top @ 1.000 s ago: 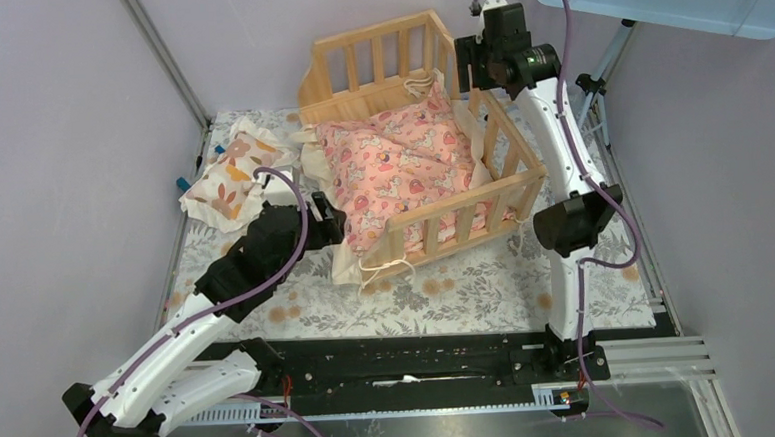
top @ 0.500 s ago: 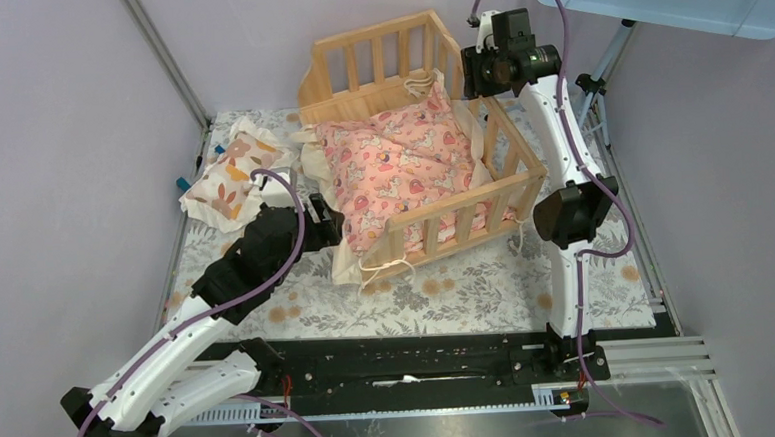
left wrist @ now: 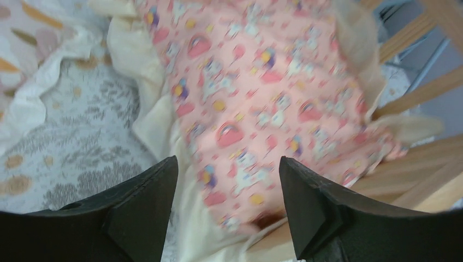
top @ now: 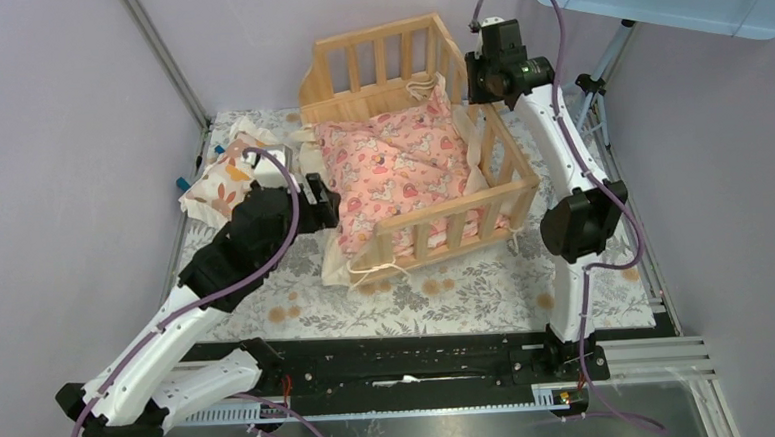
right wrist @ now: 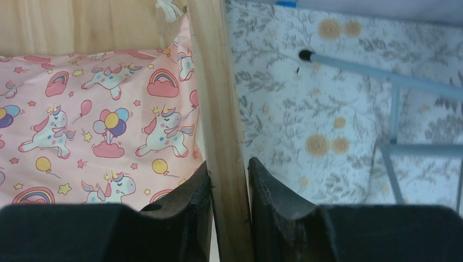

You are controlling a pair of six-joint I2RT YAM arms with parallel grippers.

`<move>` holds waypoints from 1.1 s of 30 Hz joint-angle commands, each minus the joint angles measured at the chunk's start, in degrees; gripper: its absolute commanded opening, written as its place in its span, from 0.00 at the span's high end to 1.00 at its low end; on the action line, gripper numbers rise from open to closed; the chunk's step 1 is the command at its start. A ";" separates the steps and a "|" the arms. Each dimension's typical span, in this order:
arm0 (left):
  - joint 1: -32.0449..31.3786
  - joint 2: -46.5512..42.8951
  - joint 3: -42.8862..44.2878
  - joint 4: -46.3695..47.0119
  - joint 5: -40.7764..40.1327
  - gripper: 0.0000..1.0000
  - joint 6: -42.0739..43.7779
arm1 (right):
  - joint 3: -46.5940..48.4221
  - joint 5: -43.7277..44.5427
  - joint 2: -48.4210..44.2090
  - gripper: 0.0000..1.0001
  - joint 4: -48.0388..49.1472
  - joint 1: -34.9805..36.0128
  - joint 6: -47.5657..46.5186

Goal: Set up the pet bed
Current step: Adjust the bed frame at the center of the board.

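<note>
- The light natural-wood, crib-like pet bed (top: 451,218) with slatted rails is sitting toward the far middle of the table, turned at an angle, its open side facing the left arm
- The pink unicorn-print cushion (top: 401,163) with a cream ruffle is lying inside the frame, but its near-left corner is spilling over the open edge onto the grey floral cloth (top: 467,289) covering the table
- The right gripper (right wrist: 228,170) is pinching the top of the bed's far-right rail, one finger on the cushion side and one outside, both appearing to press the wood
- The left gripper (left wrist: 226,164) is hanging wide open and empty well above the ruffled overhang, touching nothing
- The small cream pillow (top: 223,177) with orange leaf prints is lying apart to the left of the bed, near the left arm's wrist
- Judging from this, the step in hand is turning the frame to set it straight on the table
- Doing it well means the right grip holding firm on the rail while the frame is pivoting until it stands straight
- The risk is the light frame sliding on the cloth if the rail is being tugged sideways
</note>
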 commanded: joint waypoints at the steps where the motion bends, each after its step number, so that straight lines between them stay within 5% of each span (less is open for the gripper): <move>1: 0.47 4.33 9.42 1.68 -1.65 0.26 4.60 | -12.28 18.05 -12.03 1.00 4.15 8.45 23.74; 7: 0.46 13.01 19.45 2.34 1.44 0.25 6.88 | -32.63 22.53 -23.72 0.97 18.03 15.43 38.28; 11: 0.49 18.97 24.33 2.61 6.01 0.23 7.77 | -34.97 19.93 -26.36 0.59 18.88 16.96 37.07; 15: 0.50 23.73 27.50 3.49 10.59 0.20 8.10 | -40.37 20.32 -35.66 0.39 21.33 16.79 29.76; 23: -0.82 35.62 39.28 4.02 19.58 0.16 9.14 | -52.60 25.04 -60.62 0.32 24.49 16.78 20.44; 33: -9.93 58.00 65.85 -10.87 10.26 0.13 9.96 | -58.92 37.78 -77.55 0.32 17.69 16.80 16.64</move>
